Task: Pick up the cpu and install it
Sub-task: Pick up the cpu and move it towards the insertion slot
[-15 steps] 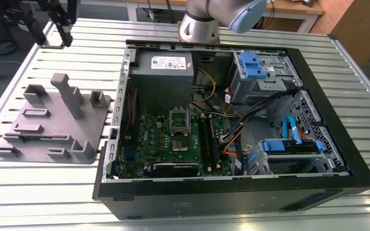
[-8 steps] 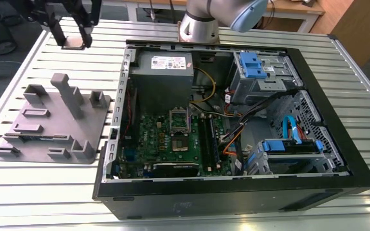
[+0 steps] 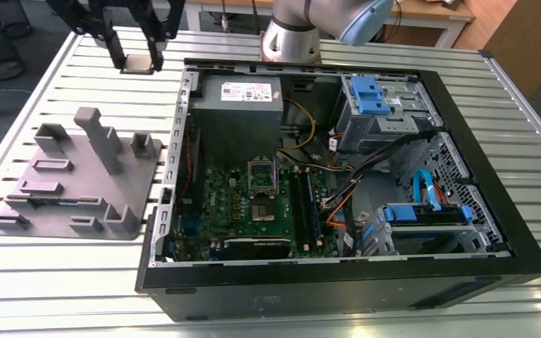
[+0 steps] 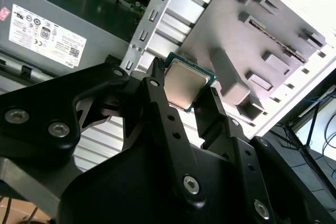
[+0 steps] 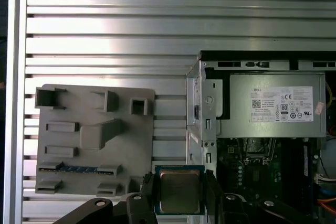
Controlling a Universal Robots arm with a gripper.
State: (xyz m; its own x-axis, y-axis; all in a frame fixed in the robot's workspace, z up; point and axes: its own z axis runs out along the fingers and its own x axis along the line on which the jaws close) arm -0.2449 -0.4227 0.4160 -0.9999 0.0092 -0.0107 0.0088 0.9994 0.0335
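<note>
Exterior view: the end effector (image 3: pixel 139 62) clasps the cpu (image 3: pixel 138 67) over the bench (image 3: pixel 54 88), just outside the open computer case (image 3: pixel 346 296). Second wrist view: its fingers (image 4: pixel 157 98) pinch the cpu's (image 4: pixel 186 85) opposite edges. First wrist view: the cpu (image 5: pixel 179 191) hangs between the grey tray (image 5: pixel 94 103) and the case.

The exterior view looks down from high up and a bit far off, with the open computer case (image 3: pixel 346 296) in the middle, the grey tray (image 3: pixel 78 186) at 9 o'clock from it and the gripper (image 3: pixel 137 64) at 11 o'clock. The first wrist view looks straight down from up by the gripper, and the second wrist view peeks along its black fingers (image 4: pixel 160 114) from very close. Both wrist views share the cpu (image 5: pixel 179 191), the tray and the grey box with a white label (image 5: pixel 273 129).
</note>
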